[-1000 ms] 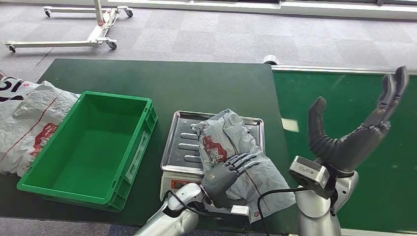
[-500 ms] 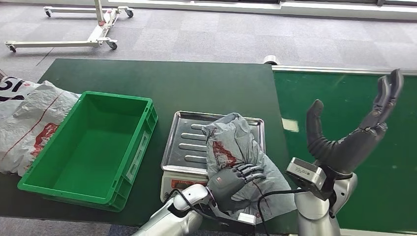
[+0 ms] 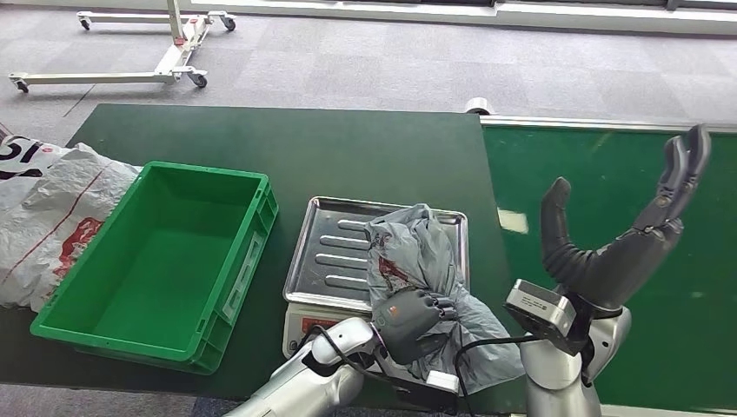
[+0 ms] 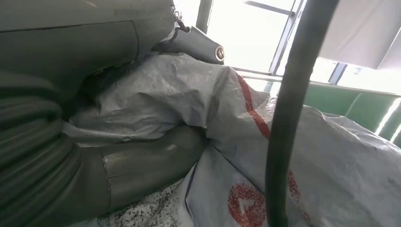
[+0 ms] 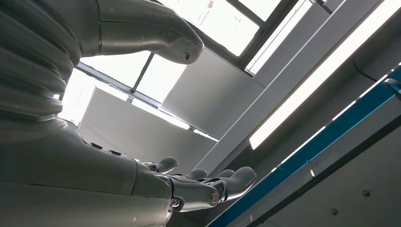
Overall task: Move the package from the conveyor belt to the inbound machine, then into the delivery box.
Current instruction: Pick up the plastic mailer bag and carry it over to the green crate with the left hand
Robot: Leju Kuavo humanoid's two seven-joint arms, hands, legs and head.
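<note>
The package [image 3: 419, 261] is a crumpled grey plastic mailer with red print. It lies on the metal tray of the inbound machine [image 3: 330, 234] and hangs over the tray's near edge. My left hand [image 3: 408, 314] grips its near part, fingers curled into the plastic. In the left wrist view the thumb and fingers [image 4: 151, 163] press into the folds of the package [image 4: 198, 99]. My right hand [image 3: 619, 228] is raised above the green conveyor belt [image 3: 608, 174], palm up, fingers spread and empty; the right wrist view shows the right hand [image 5: 142, 179] against the ceiling.
The green delivery box [image 3: 156, 261] stands empty to the left of the machine on the dark green table [image 3: 348, 148]. Another printed white bag [image 3: 43, 217] lies at the far left. A wheeled metal frame [image 3: 165, 52] stands on the carpet beyond.
My left hand has moved down and to the right and closed tighter on the package, which has bunched up and slid nearer the tray's near right corner. The right hand has barely moved.
</note>
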